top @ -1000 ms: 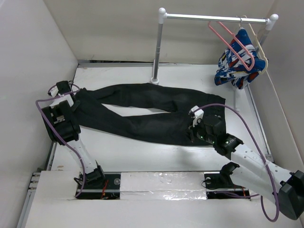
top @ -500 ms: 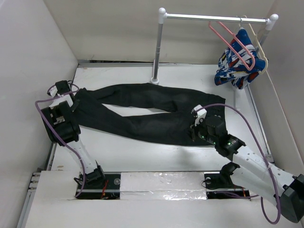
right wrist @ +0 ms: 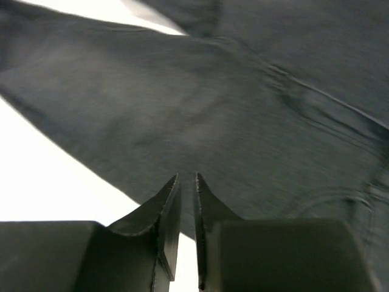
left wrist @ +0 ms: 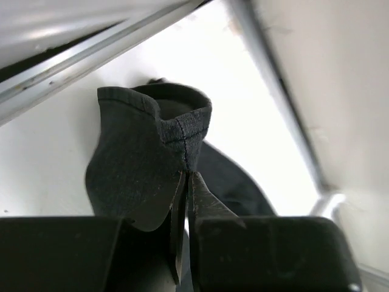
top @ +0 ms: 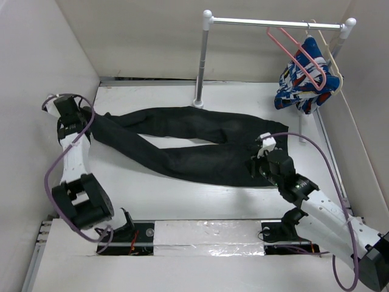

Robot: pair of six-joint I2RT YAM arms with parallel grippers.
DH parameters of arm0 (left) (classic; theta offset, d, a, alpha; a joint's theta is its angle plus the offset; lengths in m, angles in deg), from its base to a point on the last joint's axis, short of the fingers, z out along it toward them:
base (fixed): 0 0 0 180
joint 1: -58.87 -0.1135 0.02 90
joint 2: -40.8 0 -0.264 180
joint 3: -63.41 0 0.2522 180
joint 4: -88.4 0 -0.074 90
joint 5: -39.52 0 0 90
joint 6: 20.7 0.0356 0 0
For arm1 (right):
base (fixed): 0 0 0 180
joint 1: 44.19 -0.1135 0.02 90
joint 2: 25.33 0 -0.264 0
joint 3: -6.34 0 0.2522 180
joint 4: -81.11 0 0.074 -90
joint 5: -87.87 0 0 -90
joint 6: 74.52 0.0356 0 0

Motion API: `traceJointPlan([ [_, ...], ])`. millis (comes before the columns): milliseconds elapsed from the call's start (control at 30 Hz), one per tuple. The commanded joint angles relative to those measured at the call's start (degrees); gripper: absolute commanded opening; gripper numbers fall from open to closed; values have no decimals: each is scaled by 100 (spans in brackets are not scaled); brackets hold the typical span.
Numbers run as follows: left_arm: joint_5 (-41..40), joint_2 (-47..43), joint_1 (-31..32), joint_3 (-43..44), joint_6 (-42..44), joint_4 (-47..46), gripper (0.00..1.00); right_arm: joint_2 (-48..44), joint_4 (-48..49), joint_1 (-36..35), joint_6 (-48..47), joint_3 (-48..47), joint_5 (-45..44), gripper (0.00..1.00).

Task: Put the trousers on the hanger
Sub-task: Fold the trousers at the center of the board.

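Observation:
The black trousers point(top: 182, 143) lie flat across the table, legs to the left, waist to the right. My left gripper point(top: 87, 115) is shut on the hem of a leg; in the left wrist view the gripper point(left wrist: 187, 176) pinches the raised hem point(left wrist: 140, 140) close to the left wall. My right gripper point(top: 254, 167) hovers over the waist end; in the right wrist view it point(right wrist: 187, 177) is slightly open and empty, with the trousers point(right wrist: 243, 109) below. The pink hanger point(top: 298, 58) hangs on the rail at the back right.
A white rack with a rail point(top: 273, 23) and post point(top: 202, 61) stands at the back. A blue, white and red garment point(top: 304, 82) hangs there on a cream hanger point(top: 334, 67). White walls close in the left point(top: 36, 61) and right sides.
My left arm has swung up and back toward the left wall, carrying the leg hem with it. My right gripper has shifted slightly right over the waist.

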Motion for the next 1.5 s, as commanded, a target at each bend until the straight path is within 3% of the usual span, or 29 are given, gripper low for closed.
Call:
traceJointPlan([
  [0, 193, -797, -46, -125, -313, -77, 0, -211, -81, 279, 259, -40, -525, 21],
  [100, -183, -1998, -46, -370, -358, -68, 0, -369, -125, 551, 391, 57, -542, 27],
  [200, -361, -2582, -46, -485, -446, 28, 0, -544, -414, 691, 470, 22, -638, 35],
  [300, -502, -3215, -46, -459, -551, 169, 0, -729, -1099, 815, 751, -109, -1357, 61],
  [333, -555, -3503, -46, -415, -578, 213, 0, -773, -1240, 815, 1047, -127, -1534, 76],
  [400, -643, -3786, -46, -327, -648, 266, 0, -844, -1259, 868, 1208, -66, -1737, 82],
  [533, -783, -4523, -46, -169, -578, 380, 0, -434, -882, 1121, 1612, 180, -1747, 82],
  [767, -1232, -5360, 174, -538, -341, 345, 0, 1027, 374, 2404, 1718, 488, -447, 78],
  [1033, -881, -5562, 472, -845, -77, 47, 0, 2039, 667, 3556, 1306, -214, 416, 76],
  [1100, -653, -5580, 472, -863, 72, -6, 0, 1960, 316, 3724, 1305, -355, 285, 75],
  [1167, -625, -5659, 551, -916, 134, -15, 0, 1531, -35, 3804, 1393, -268, 22, 66],
  [1467, -687, -5703, 622, -1162, 222, -94, 0, -386, -1354, 3971, 1972, 664, -438, 48],
])
